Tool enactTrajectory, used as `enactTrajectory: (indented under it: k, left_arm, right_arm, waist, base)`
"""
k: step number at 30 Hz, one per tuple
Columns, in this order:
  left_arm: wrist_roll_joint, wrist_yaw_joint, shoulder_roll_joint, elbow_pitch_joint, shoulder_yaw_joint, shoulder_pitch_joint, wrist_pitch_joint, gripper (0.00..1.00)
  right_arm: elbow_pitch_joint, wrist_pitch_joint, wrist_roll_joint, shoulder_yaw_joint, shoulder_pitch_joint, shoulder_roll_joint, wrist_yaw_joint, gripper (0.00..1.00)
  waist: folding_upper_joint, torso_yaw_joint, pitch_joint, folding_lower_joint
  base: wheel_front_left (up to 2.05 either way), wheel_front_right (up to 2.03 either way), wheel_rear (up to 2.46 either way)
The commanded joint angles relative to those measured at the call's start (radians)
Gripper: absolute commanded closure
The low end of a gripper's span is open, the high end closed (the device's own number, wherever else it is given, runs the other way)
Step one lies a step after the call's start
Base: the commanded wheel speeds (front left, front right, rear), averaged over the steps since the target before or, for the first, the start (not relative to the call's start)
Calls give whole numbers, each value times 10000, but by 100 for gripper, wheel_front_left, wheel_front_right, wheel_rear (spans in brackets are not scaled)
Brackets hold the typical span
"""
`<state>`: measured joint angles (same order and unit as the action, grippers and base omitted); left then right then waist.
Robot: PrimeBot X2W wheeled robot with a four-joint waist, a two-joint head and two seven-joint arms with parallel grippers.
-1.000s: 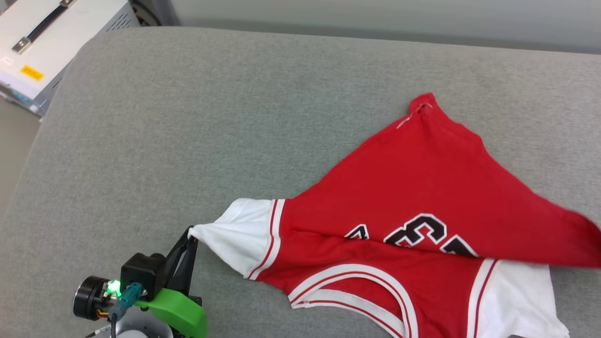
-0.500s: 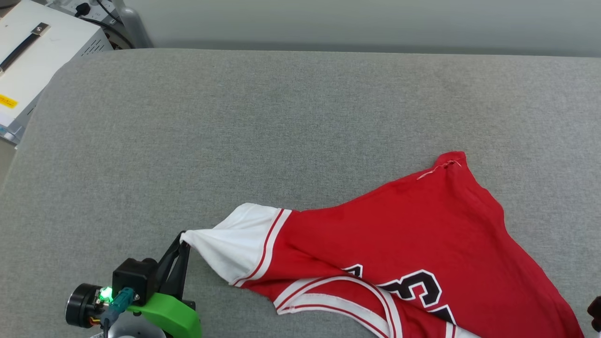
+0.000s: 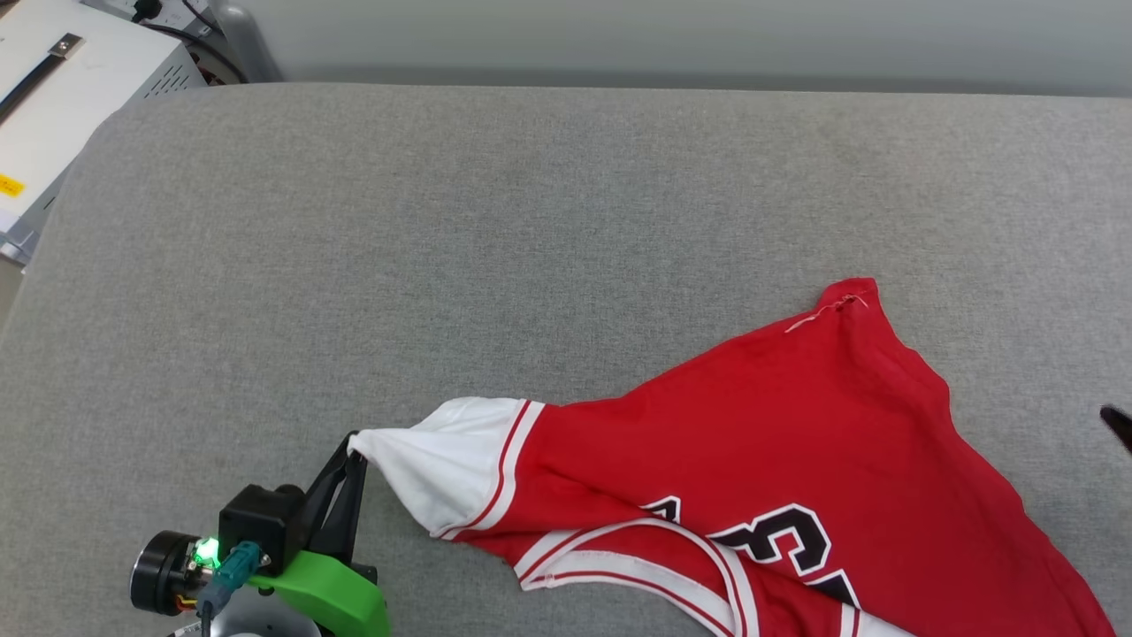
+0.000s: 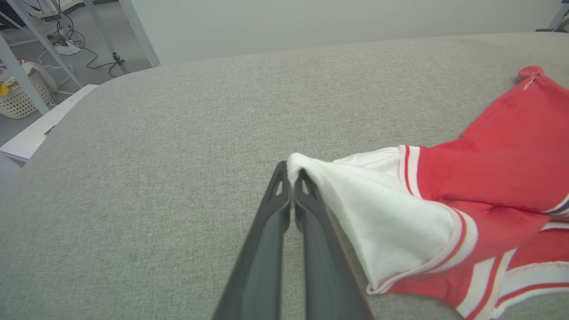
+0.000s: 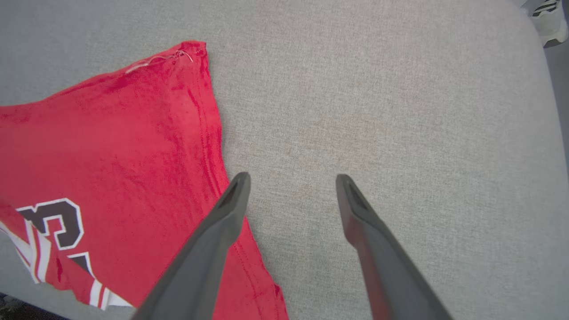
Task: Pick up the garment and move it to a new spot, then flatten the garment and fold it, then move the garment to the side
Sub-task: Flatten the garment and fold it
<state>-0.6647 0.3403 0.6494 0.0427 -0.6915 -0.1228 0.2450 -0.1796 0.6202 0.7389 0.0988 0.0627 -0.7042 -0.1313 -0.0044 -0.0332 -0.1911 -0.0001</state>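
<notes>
The garment point(image 3: 778, 425) is a red jersey with white sleeves and a black number, and it lies spread on the grey padded surface at the lower right of the head view. My left gripper point(image 3: 358, 447) is shut on the tip of its white sleeve point(image 4: 378, 209), with the fingers pinched together point(image 4: 291, 171). My right gripper point(image 5: 292, 180) stands open over bare grey fabric just beside the garment's red hem point(image 5: 111, 133), holding nothing. One dark fingertip point(image 3: 1119, 425) of it shows at the head view's right edge.
The grey padded surface point(image 3: 442, 221) stretches wide behind and to the left of the garment. A white equipment case point(image 3: 53, 115) stands off its far left corner. A laundry basket point(image 4: 20, 95), table legs and cables are on the floor beyond. A shoe point(image 5: 549, 18) is past the right edge.
The head camera has shifted. The garment's right side, stretched off to the right a second ago, now lies slack. The right fingertip has moved up the right edge. The left grip on the sleeve is unchanged.
</notes>
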Motion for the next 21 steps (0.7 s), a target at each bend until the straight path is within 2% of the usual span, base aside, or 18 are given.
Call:
enactTrajectory:
  k: [1, 5, 10, 17, 21]
  left_arm:
    - [86, 96, 0, 52, -3, -103, -38, 100]
    - [216, 34, -70, 114, -77, -429, -105, 100]
    - [343, -9, -158, 190, -130, -737, -125, 100]
    - [483, -125, -305, 197, -221, -1082, -101, 100]
    - [537, -216, -437, 136, -282, -1279, -80, 100]
  right_arm:
    - [-211, 2, -121, 93, -540, -12, 6, 0]
    - [-448, 238, -237, -80, -1929, -64, 6, 0]
    - [-22, 870, -359, -982, -3653, -55, 6, 0]
    - [1879, 1715, -423, -2405, -5636, 691, 6, 0]
    - [2979, 1759, -407, -2896, -6205, 1172, 6, 0]
  waist:
    - [44, -95, -162, 1]
    - [44, -262, -420, 1]
    - [44, -418, -748, 1]
    - [44, -743, -1197, 1]
    - [44, -979, -1442, 1]
  base:
    - [0, 0, 0]
    - [0, 0, 0]
    - [0, 0, 0]
    - [0, 0, 0]
    - [0, 0, 0]
